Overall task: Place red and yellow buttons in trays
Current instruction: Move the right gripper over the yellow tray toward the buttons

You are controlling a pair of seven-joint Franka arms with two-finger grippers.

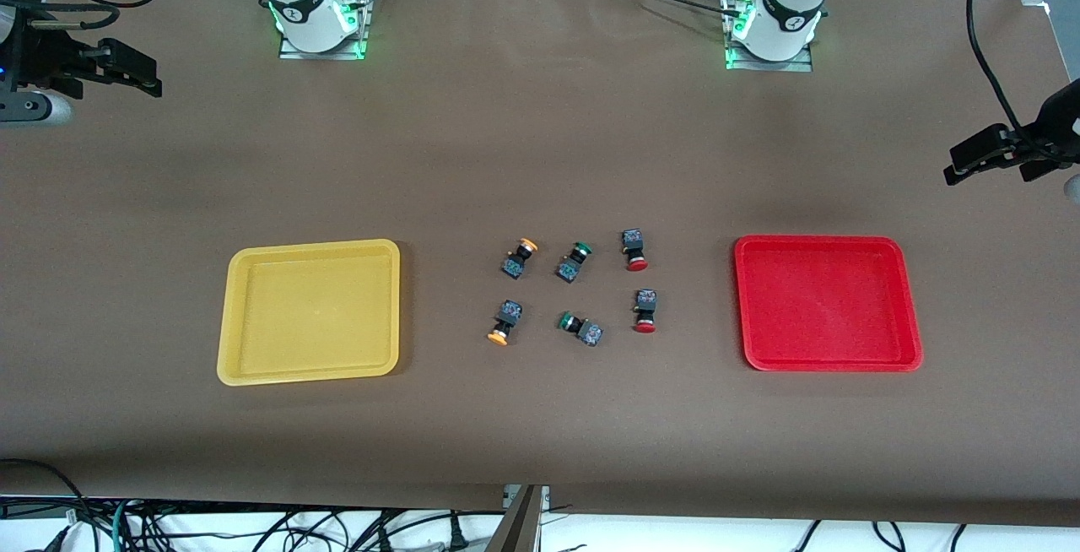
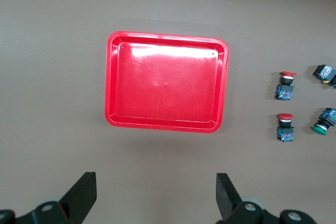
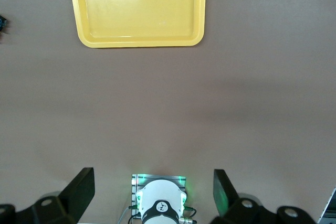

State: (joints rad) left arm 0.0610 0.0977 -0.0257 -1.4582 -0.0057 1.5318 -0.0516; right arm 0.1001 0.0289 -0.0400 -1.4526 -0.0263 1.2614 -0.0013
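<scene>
Left gripper (image 2: pixel 156 195) and right gripper (image 3: pixel 152 190) hang open, high at the table's ends; buttons (image 1: pixel 576 290) lie grouped between empty trays (image 1: pixel 308 375), ready for sorting.

Six switches crowd the table's middle: yellow-capped buttons (image 1: pixel 520 257) (image 1: pixel 504 322), green-capped switches (image 1: pixel 574 261) (image 1: pixel 580 327) and red-capped buttons (image 1: pixel 634 250) (image 1: pixel 645 311), with narrow gaps between neighbours. Open brown table (image 1: pixel 540 147) separates the cluster from the yellow tray (image 1: pixel 309 311) and red tray (image 1: pixel 825 302). Both tray floors lie bare inside raised rims.
</scene>
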